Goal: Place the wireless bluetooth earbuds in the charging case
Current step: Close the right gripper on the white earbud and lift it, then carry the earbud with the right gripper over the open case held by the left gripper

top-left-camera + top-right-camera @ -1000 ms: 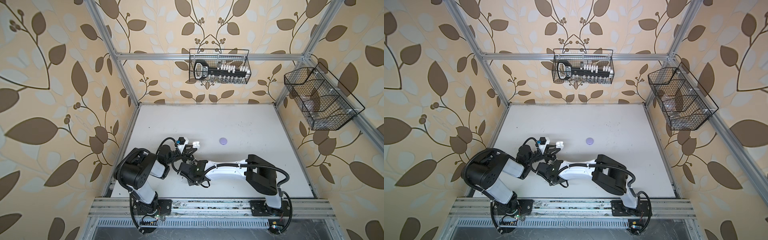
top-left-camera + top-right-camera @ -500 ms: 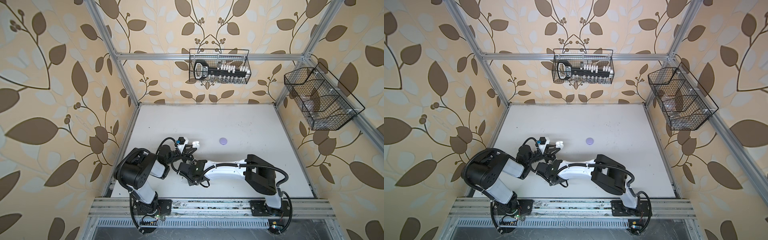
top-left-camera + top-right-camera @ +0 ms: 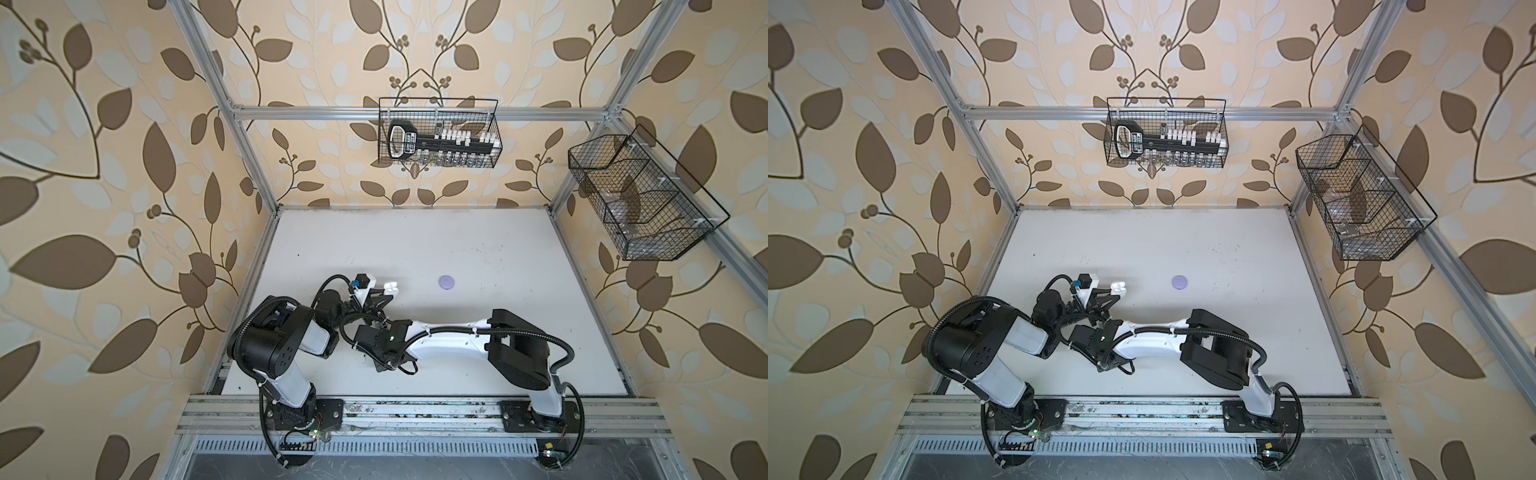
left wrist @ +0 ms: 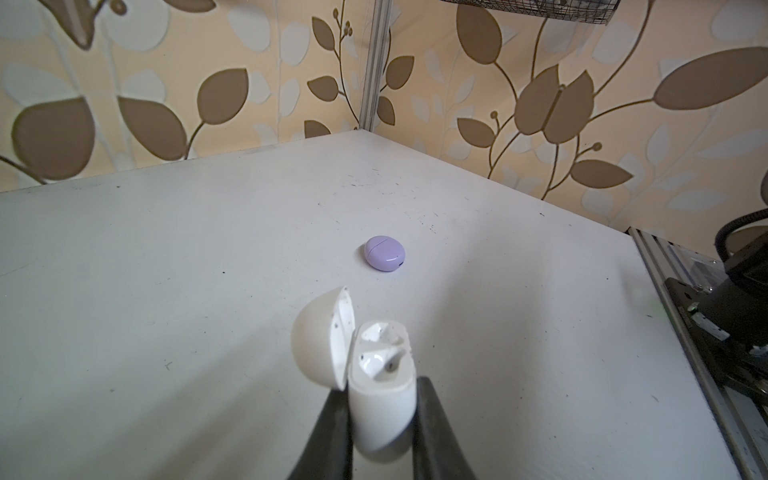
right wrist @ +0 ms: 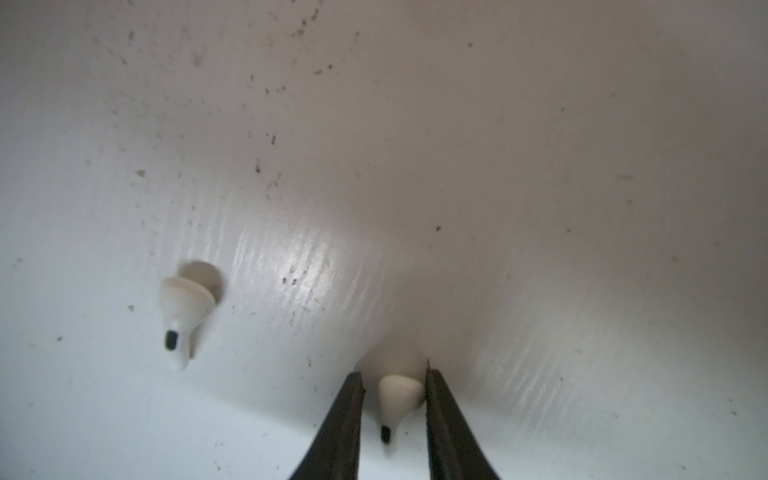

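- Nearest the front rail, the right gripper [image 5: 394, 380] points down at the scuffed white table [image 5: 457, 166]. Its black jaws stand narrowly apart on either side of a small white stemmed plastic earbud [image 5: 400, 395] lying on the surface. One finger [image 5: 438, 403] touches the earbud and a sliver of gap shows at the other, so it is bracketed rather than clamped.
- A second white stemmed earbud [image 5: 183, 320] lies on the same table, apart from the jaws and touching nothing else.
- Just beyond, the left gripper [image 4: 381, 388] is clamped on the base of a round white plastic charging case [image 4: 382, 399]. The case's lid [image 4: 316, 336] is swung open to one side. Its wells are empty.
- In both top views the white case [image 3: 390, 287] [image 3: 1118, 286] sits just past the crossed wrists.
- Farther out, near mid-table, a closed round lavender plastic case [image 4: 384, 258] [image 3: 446, 282] rests alone, well clear of both arms.
- On the back wall hangs a black wire basket [image 3: 438, 133] holding a black-and-white rack. A second black wire basket [image 3: 640, 199] hangs on the right-hand wall.
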You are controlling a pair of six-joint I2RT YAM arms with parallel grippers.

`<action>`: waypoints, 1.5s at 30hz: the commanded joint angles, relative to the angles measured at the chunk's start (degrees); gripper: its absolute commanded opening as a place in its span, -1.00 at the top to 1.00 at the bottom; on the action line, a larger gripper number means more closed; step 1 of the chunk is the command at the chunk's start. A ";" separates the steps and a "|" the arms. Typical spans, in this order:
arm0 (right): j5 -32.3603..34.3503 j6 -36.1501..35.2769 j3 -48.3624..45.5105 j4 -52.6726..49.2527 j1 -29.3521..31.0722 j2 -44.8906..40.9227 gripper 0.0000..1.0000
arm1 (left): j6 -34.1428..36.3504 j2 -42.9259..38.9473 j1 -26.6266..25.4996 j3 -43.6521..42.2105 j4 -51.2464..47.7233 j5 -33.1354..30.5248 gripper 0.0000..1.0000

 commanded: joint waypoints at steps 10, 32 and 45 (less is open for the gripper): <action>-0.07 -1.51 1.86 1.34 0.61 2.15 0.53 | 0.22 0.04 -0.36 -0.07 3.61 1.80 0.69; 2.50 0.93 -4.71 4.61 0.60 -4.71 0.66 | 0.05 0.16 -0.36 0.02 3.53 1.56 0.69; 6.74 4.36 -14.46 9.76 0.31 -13.42 0.67 | -0.02 0.33 -0.36 0.20 3.29 1.55 0.68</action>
